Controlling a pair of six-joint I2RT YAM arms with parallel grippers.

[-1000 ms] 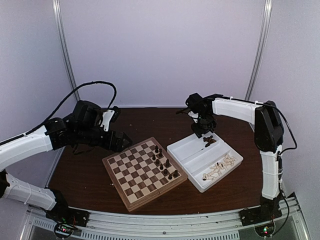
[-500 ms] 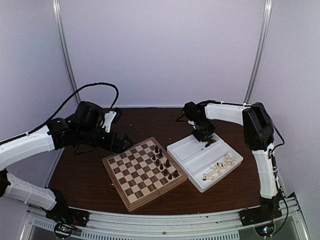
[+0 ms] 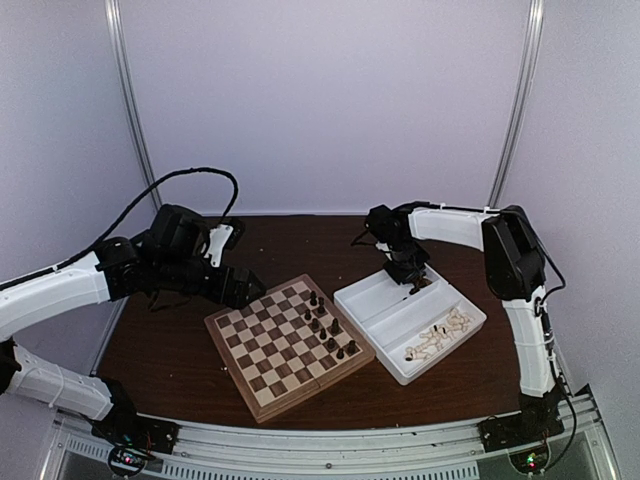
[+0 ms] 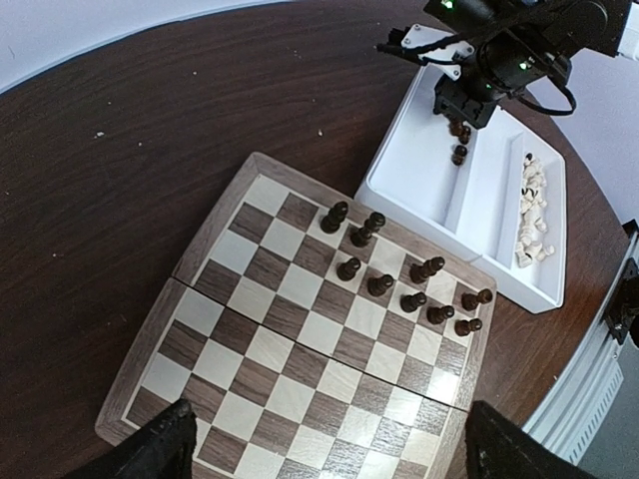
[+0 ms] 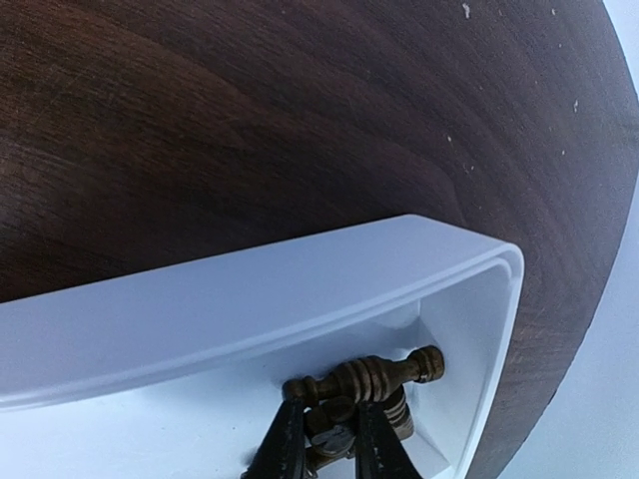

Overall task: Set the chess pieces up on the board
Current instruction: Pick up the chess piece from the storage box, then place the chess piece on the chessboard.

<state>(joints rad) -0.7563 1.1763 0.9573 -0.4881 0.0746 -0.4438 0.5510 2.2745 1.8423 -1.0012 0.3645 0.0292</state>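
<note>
Arm, left: my black two-finger left gripper (image 3: 240, 285) hangs above the far left corner of the board, jaws spread wide, nothing in them.
Board: square wooden chessboard with tan and dark brown checks (image 3: 265, 370) lies flat mid-table on the dark wooden table (image 3: 180, 340).
Placed: about nine dark brown turned wooden chess pieces (image 4: 380, 284) stand upright, all clustered on the right-hand squares. The left half is bare, and I see no cream men on it.
Tray: white three-compartment plastic tray (image 3: 380, 322) sits just beside the board's right edge. A small heap of dark men (image 5: 369, 377) lies in the far compartment's corner; pale cream wooden chess pieces (image 3: 437, 338) lie piled in another.
Arm, right: my black right gripper (image 5: 327, 424) is down in that far corner, jaws pinched nearly together on one dark man from the heap.
Progress: early, by my read. Roughly half the dark side is out.
Remaining: rest of the dark heap, then the whole cream set.
</note>
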